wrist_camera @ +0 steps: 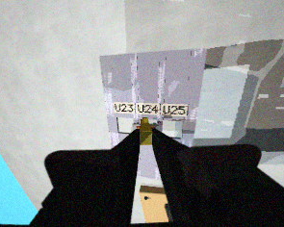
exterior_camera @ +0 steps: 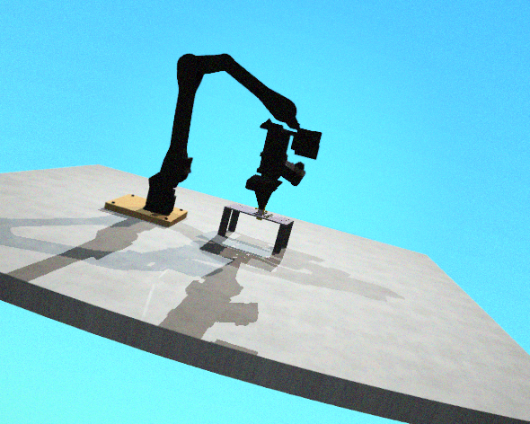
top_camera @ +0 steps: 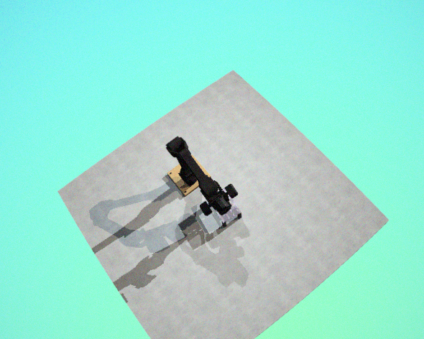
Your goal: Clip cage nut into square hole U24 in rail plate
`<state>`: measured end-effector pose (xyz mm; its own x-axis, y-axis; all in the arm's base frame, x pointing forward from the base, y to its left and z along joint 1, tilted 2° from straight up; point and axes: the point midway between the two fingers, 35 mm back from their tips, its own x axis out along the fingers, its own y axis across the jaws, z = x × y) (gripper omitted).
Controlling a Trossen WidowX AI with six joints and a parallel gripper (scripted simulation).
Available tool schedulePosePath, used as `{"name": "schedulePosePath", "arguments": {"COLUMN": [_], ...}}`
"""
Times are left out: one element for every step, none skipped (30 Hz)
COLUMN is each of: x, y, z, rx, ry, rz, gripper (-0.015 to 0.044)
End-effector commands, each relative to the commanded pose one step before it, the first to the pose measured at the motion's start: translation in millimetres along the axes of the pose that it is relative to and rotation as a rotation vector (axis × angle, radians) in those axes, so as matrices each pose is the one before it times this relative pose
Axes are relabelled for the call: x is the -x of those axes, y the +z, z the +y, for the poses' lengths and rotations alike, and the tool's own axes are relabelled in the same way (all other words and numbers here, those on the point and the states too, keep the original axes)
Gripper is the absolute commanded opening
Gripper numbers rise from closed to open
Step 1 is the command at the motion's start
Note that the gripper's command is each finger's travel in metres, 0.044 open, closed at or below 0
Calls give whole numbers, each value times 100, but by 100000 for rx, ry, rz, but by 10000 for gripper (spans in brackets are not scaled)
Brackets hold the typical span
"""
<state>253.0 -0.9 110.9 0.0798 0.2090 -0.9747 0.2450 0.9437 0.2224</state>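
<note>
Above the middle of a raised plate (exterior_camera: pixel 278 218) (wrist_camera: pixel 120 77) on four dark legs, the end effector (top_camera: pixel 221 204) (exterior_camera: pixel 260 208) (wrist_camera: pixel 144 132) points down with its fingers nearly together, pinching the nut (exterior_camera: pixel 260 217) (wrist_camera: pixel 145 127). The nut is a small yellow piece at the U24 label (wrist_camera: pixel 147 109), with no yellow showing below the plate, so its wings may not be in the hole yet. I cannot tell whether its flanges sit flat on top.

To do this step well, I would keep the squeeze steady and the wrist upright, ease the nut straight down until the flanges meet the plate, and only then part the fingers slowly, so both wings spring out evenly. Letting go too high or at a tilt could leave one wing unhooked. Afterwards the fingers should rise straight up, without dragging the nut.

Either side of the nut are the square openings of U23 (wrist_camera: pixel 123 108) and U25 (wrist_camera: pixel 174 111). Farther out, the black arm (top_camera: pixel 194 169) (exterior_camera: pixel 181 113) arches back to a tan base (top_camera: pixel 185 192) (exterior_camera: pixel 115 203) (wrist_camera: pixel 154 212) on the grey worktop (top_camera: pixel 296 200) (exterior_camera: pixel 348 282) (wrist_camera: pixel 48 87).
</note>
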Motion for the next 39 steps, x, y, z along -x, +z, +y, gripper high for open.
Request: {"name": "schedulePosePath", "arguments": {"x": [107,-2,-2,-2,-2,-2,-2,0,-1,-1,-1,-1,-1,-1,-1,-1,-5,-1,-1,-2,-2,-5,-5,-6,-6,-6,-4,-1,-1,-2,-2,-5,-6,-5,-5,-1,0,-1,-1], "y": [37,0,0,0,0,0,0,0,0,0,0,0,0,0,0,0,0,0,0,0,0,0,0,0,0,0,0,0,0,0,0,0,0,0,0,0,0,0,0], "z": [58,-11,-13,-14,-16,-16,-3,-3,-5,-8,-10,-11,-13,-14,-15,-16,-4,-3,-5,-7,-9,-12,-13,-14,-14,-15,-4,-3,-5,-7,-10,-13,-15,-14,-14,-3,-3,-6,-8], "rx": [617,2,2,2,3,3,0,0,1,1,2,2,2,2,3,3,0,0,1,1,2,2,2,2,2,2,1,0,1,1,2,2,3,2,2,0,0,1,1], "ry": [969,194,218,245,268,278,32,49,88,132,181,200,225,251,272,280,50,48,86,127,173,224,235,248,263,270,49,48,100,136,177,223,274,255,250,33,46,95,130], "rz": [-628,0,0,-1,-3,-4,2,1,1,1,2,1,0,-1,-2,-3,3,1,1,1,1,4,4,3,2,1,0,0,0,0,0,2,2,1,0,0,0,0,0], "gripper": [37,37,37,37,37,37,37,37,37,37,37,37,37,37,37,37,37,37,37,37,37,37,37,37,37,37,37,37,37,37,37,37,37,37,37,37,37,37,37]}}
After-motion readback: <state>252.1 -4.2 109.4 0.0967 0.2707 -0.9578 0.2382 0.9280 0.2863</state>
